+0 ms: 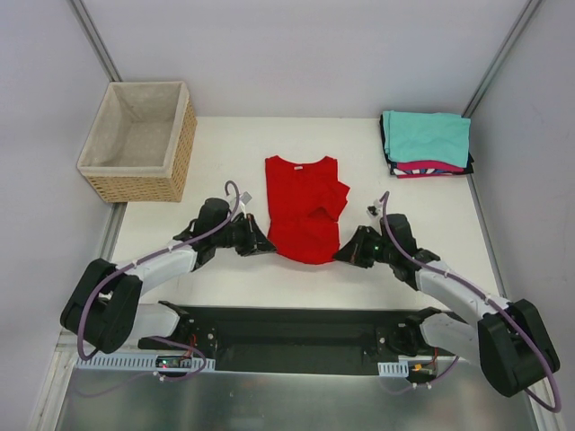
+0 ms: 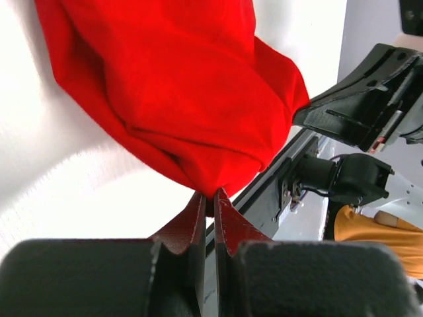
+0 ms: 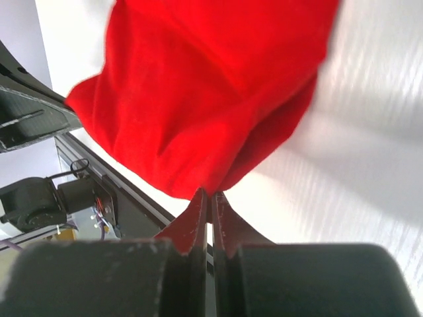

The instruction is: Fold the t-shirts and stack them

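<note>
A bright red t-shirt point(image 1: 303, 206) lies in the middle of the white table, its sleeves folded in and its collar toward the far side. My left gripper point(image 1: 268, 244) is shut on the shirt's near left hem corner point(image 2: 210, 188). My right gripper point(image 1: 341, 255) is shut on the near right hem corner point(image 3: 206, 188). Both corners hang lifted a little off the table. A stack of folded t-shirts point(image 1: 426, 144) sits at the far right, teal on top, magenta-pink and black under it.
A woven wicker basket point(image 1: 140, 140) with beige lining stands at the far left. Grey walls close in the table on three sides. The black base rail point(image 1: 287, 337) runs along the near edge.
</note>
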Tool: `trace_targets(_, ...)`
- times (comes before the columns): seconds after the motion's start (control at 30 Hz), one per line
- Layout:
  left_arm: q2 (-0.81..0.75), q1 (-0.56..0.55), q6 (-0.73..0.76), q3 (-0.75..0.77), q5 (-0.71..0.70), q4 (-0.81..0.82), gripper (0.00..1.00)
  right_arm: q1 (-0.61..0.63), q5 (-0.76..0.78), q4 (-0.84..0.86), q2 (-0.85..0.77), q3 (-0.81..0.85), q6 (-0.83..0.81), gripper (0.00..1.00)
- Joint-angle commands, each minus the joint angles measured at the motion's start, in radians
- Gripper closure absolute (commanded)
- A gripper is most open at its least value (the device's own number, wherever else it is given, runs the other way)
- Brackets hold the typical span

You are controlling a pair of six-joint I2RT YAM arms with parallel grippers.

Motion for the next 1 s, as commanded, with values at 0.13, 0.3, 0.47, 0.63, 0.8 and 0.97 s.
trace_targets(0.13,0.095,0.033,0.056,0.141,-0.025,-0.062,1.00,0.003,0.040,-0.055,0.101,0.175,-0.071,0.99)
trace_targets(0.3,0.163,0.068,0.039,0.241,-0.024,-0.062,1.00,-0.003,0.037,-0.060,0.184,0.294,-0.090,0.99)
trace_targets(0.47,0.215,0.082,0.033,0.362,-0.013,-0.086,1.00,-0.012,0.023,-0.068,0.253,0.394,-0.093,0.99)
trace_targets(0.63,0.259,0.091,0.036,0.489,-0.007,-0.132,1.00,-0.040,0.011,-0.091,0.298,0.489,-0.102,0.99)
trace_targets(0.8,0.320,0.099,0.040,0.587,0.008,-0.166,1.00,-0.073,-0.009,-0.095,0.337,0.555,-0.108,0.99)
trace_targets(0.97,0.363,0.106,0.040,0.649,0.018,-0.175,1.00,-0.110,-0.029,-0.133,0.390,0.650,-0.116,0.99)
